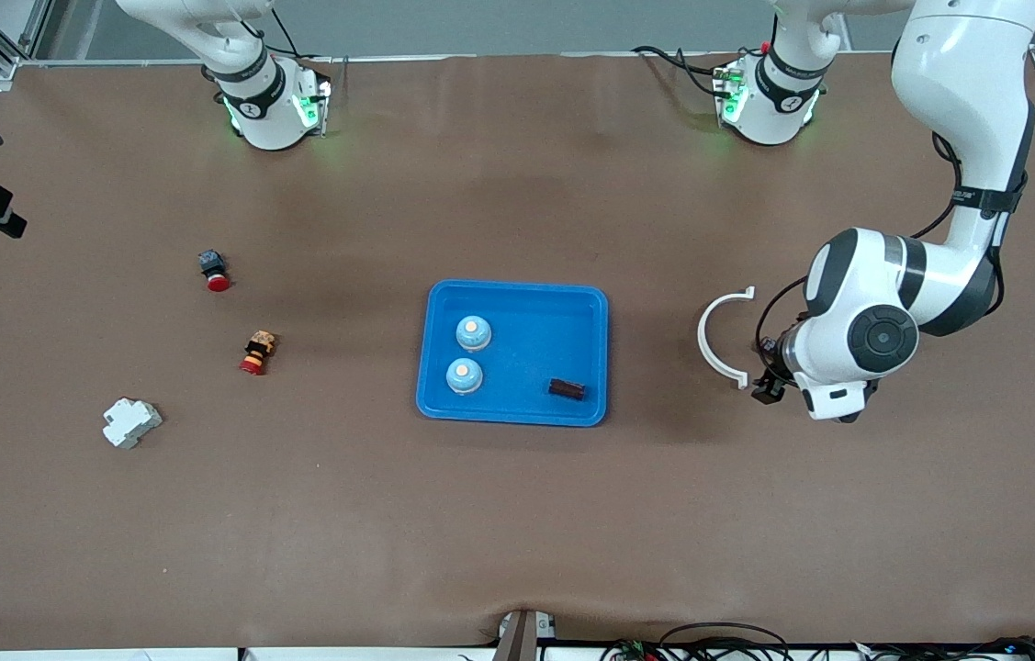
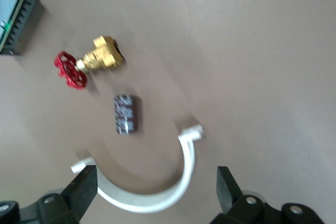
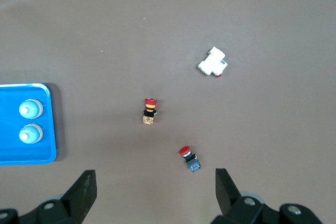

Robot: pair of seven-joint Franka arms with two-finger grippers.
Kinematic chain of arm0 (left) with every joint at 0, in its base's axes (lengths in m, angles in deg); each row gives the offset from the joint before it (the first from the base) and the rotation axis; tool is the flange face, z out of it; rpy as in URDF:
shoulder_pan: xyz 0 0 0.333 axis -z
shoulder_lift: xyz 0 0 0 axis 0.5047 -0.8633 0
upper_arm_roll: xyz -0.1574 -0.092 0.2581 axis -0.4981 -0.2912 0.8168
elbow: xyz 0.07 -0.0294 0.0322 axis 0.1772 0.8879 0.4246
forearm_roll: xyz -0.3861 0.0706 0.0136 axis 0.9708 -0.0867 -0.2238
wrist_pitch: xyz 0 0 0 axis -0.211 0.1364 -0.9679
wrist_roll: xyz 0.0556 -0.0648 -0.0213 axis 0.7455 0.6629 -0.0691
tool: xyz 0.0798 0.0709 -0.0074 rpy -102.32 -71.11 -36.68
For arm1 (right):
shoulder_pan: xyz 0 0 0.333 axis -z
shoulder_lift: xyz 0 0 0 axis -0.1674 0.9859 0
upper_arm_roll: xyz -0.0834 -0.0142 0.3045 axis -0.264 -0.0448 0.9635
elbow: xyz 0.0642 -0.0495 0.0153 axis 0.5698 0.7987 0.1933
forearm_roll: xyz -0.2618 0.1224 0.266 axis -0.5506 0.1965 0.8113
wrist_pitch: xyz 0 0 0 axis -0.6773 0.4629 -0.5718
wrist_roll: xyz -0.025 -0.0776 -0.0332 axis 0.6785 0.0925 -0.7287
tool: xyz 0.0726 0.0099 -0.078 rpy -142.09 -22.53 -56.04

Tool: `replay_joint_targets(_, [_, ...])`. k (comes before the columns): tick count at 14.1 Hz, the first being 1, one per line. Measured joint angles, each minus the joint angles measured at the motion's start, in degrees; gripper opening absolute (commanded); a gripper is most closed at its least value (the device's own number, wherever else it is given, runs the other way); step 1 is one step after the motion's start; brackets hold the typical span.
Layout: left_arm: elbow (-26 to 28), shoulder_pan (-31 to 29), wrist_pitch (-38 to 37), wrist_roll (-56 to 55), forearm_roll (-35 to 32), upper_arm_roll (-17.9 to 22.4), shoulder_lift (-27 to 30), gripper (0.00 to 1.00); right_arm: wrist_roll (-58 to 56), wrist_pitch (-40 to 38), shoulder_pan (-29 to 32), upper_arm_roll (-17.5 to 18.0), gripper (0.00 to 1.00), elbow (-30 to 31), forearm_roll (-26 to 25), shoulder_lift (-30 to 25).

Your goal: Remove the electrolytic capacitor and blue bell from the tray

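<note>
The open left pincer (image 2: 152, 190) is in the air near a white half-ring (image 2: 181, 182) (capacitor (image 2: 125, 113) and brass valve (image 2: 92, 64) nearby).

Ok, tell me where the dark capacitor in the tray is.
In the front view the dark capacitor lies inside the blue tray, in the corner nearest the camera toward the left arm's end, apart from the two blue bells.

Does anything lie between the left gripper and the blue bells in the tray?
Only low things. A white half-ring lies flat between the open left gripper and the tray. Inside the tray, a dark capacitor sits toward the left arm's end from the two blue bells. Nothing tall appears to block a path above them.
</note>
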Motion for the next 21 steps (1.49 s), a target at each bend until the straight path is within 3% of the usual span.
replay_joint_targets(7, [-4.8, 5.3, 0.0, -11.3, 3.6, -0.5, -1.2, 1.00, 0.0, 0.0, 0.0, 0.0, 1.00, 0.0, 0.0, 0.0])
replay_joint_targets(13, [-10.4, 11.8, 3.9, -25.0, 3.6, -0.5, -8.5, 0.99, 0.0, -0.2, 0.3, -0.8, 1.00, 0.0, 0.0, 0.0])
replay_joint_targets(19, [-14.8, 17.9, 11.0, -32.1, 3.6, -0.6, -12.9, 0.69, -0.1, 0.0, 0.5, -1.2, 1.00, -0.1, -0.9, 0.0])
replay_joint_targets(21, [-14.8, 19.9, 13.7, -32.7, 3.7, -0.6, -13.8, 0.67, -0.1, 0.1, 0.6, -1.3, 1.00, -0.1, -1.5, 0.0])
